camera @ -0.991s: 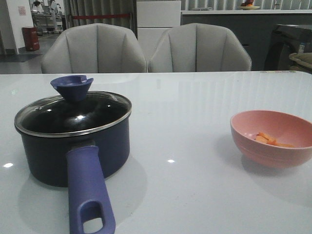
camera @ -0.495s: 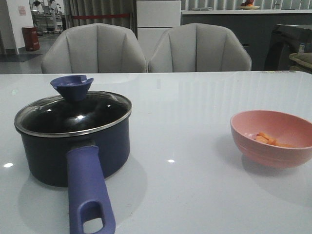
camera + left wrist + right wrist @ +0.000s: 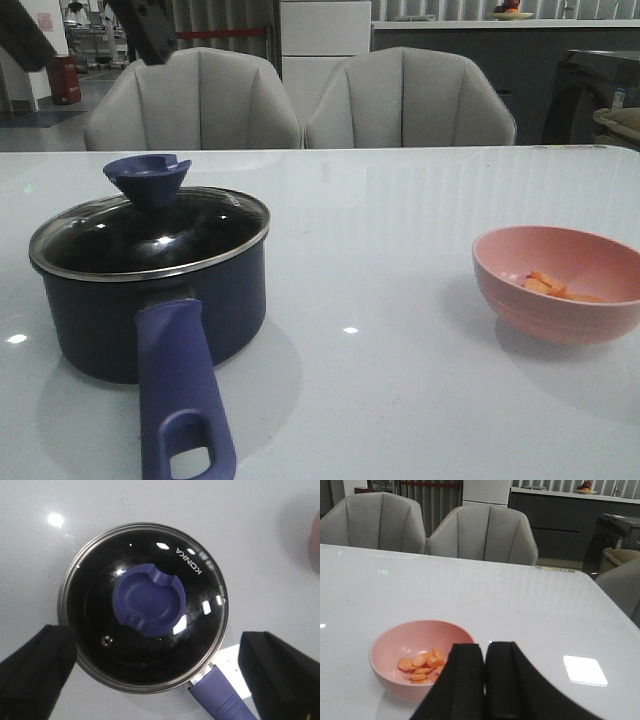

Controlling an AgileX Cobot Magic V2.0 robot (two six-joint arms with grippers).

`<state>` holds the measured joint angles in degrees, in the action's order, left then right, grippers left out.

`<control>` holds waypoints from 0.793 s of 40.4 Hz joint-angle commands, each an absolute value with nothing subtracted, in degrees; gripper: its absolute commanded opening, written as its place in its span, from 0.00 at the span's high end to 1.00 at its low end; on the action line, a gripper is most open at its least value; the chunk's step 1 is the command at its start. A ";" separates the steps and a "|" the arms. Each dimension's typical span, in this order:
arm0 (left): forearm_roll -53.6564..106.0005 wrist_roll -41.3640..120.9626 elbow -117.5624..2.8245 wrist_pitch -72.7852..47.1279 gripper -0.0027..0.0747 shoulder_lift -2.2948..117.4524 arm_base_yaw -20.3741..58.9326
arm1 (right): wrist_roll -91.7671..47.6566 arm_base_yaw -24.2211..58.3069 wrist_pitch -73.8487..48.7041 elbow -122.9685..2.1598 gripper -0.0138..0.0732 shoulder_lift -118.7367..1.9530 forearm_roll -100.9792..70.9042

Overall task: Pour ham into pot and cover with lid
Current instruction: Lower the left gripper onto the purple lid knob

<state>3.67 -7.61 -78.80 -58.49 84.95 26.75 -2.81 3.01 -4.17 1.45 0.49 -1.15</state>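
Note:
The dark navy pot [image 3: 215,310] stands at the table's front left, its purple-blue handle [image 3: 180,400] pointing toward me. The glass lid [image 3: 210,235] with the blue knob [image 3: 148,178] sits on it. My left gripper [image 3: 85,30] is open and empty, high above the pot. In the left wrist view its fingers [image 3: 35,670] flank the lid [image 3: 200,570] from above, with the knob [image 3: 147,597] between and below them. The ham [image 3: 550,287] lies in the pink bowl [image 3: 520,310] at the right. My right gripper [image 3: 485,650] is shut and empty, held back from the bowl [image 3: 385,675] and well above the table.
Two grey chairs [image 3: 195,100] [image 3: 410,95] stand behind the table's far edge. The white table [image 3: 380,250] lies open between pot and bowl. A dark cabinet [image 3: 590,90] stands at the far right.
My left gripper's two fingers have come into the top left of the front view, above the pot. The pot, lid and bowl have not moved.

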 commanded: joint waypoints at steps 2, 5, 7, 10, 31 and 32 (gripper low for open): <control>3.56 -8.95 -85.30 -61.16 0.07 88.38 27.28 | -2.78 2.61 0.59 2.08 0.67 1.60 -0.53; 3.56 -9.72 -88.15 -63.52 0.07 91.02 27.28 | -2.78 2.61 0.59 2.08 0.67 1.60 -0.53; 3.56 -9.95 -89.60 -64.35 0.07 92.76 27.28 | -2.78 2.61 0.59 2.08 0.67 1.60 -0.53; 3.56 -10.47 -91.14 -64.83 0.07 94.59 27.28 | -2.78 2.61 0.59 2.08 0.67 1.60 -0.53; 3.67 -11.23 -98.16 -73.68 0.07 104.01 27.28 | -2.78 2.78 0.60 2.08 0.67 1.65 -0.53; 3.77 -11.35 -98.16 -73.68 0.07 104.14 27.28 | -2.78 2.78 0.60 2.08 0.67 1.65 -0.53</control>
